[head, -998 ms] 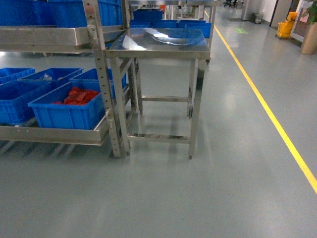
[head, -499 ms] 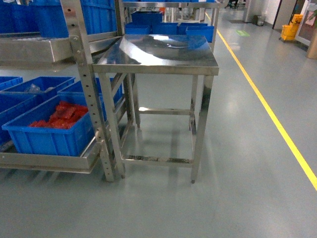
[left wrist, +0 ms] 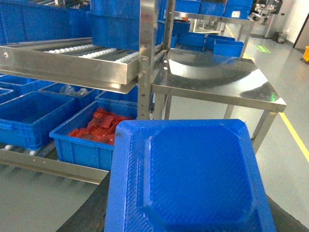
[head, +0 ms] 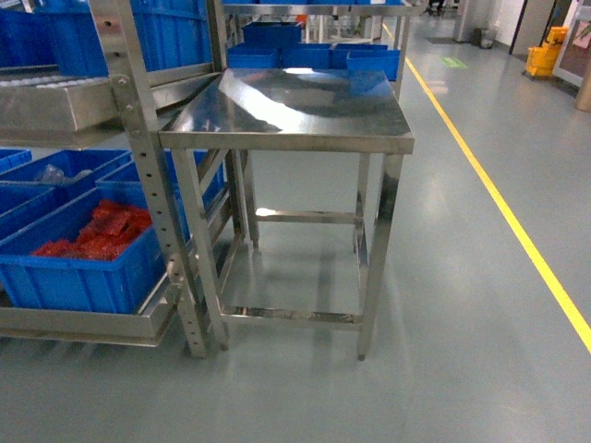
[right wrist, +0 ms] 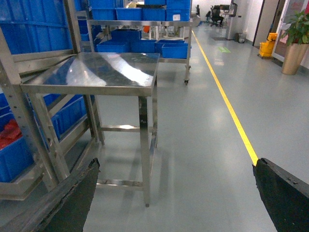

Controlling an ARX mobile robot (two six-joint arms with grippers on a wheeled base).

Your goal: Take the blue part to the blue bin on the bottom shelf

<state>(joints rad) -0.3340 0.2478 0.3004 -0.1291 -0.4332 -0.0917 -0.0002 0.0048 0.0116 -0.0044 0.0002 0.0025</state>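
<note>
Nearest, at 6 o'clock in the left wrist view: flat blue plastic moulded part point(left wrist: 186, 179), apparently carried at the left gripper, grip itself hidden, so clench cannot be told. Right gripper's dark fingers point(right wrist: 282, 195) spread wide apart, grasping nothing. Farther, at 9 o'clock: low stainless-steel bottom shelf point(head: 83, 325) bearing a blue plastic bin of red pieces point(head: 83, 263). At 12 o'clock: square steel table point(head: 295, 111). Best approach judged: face the shelf squarely, choose a blue bin, lower part level.

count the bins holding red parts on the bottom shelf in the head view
1: the blue bin of red parts at the front right end of the bottom shelf, beside the steel table. Bins further left are cropped, so more may be hidden.
</note>
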